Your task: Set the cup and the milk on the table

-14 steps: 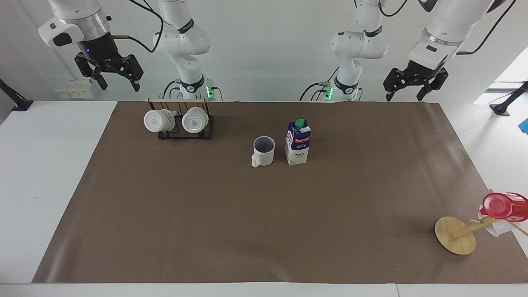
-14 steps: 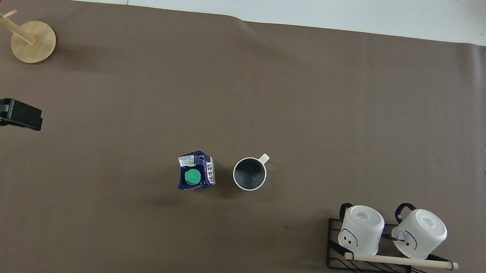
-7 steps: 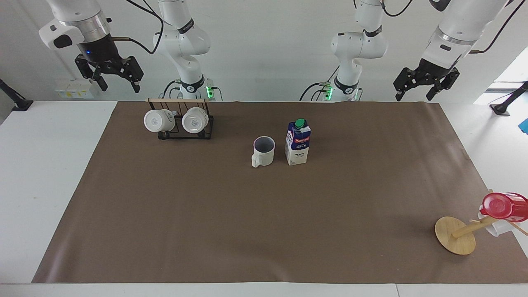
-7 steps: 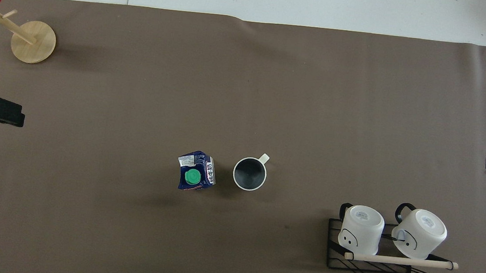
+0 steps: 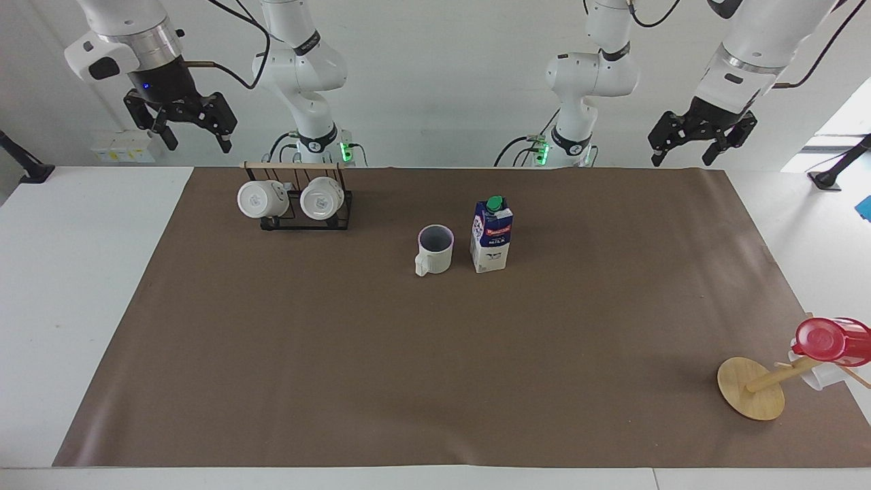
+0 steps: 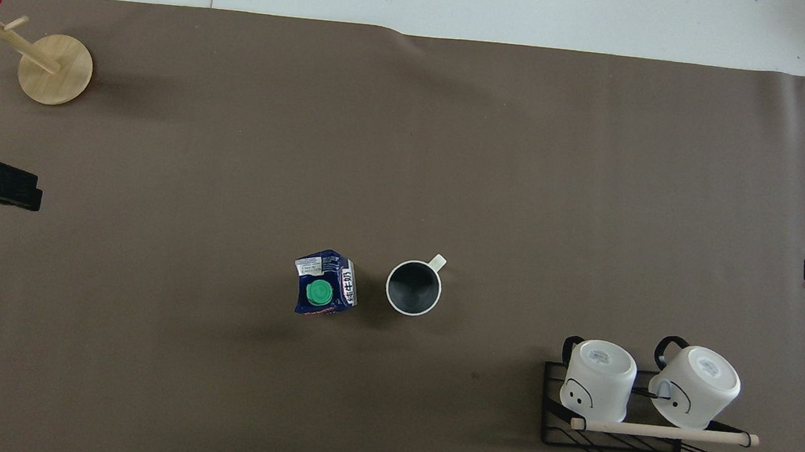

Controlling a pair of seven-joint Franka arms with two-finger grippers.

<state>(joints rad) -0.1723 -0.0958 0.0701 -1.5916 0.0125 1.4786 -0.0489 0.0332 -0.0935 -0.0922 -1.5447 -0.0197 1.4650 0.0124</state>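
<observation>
The cup stood upright on the brown sheet that covered most of the table, about midway between the two arms' ends and in the half of the sheet nearer the robots. Its dark inside faced up and its loop handle pointed away from the robots. The milk stood upright just beside it, toward the left arm's end of the table, with a narrow gap between them; its green cap was on top. Neither one was touched by a gripper.

Nearer the robots and toward the right arm's end, a black wire rack with a wooden bar held two white mugs turned base-outward. Well apart from the cup, at the left arm's end and farther from the robots, a round wooden stand with a tilted peg carried a red cup.

The right gripper hung in the air above the table's edge by the rack, its fingers spread wide and holding nothing. The left gripper hung high over the edge at the left arm's end, fingers also apart and empty. Both were far from the cup and the milk.
</observation>
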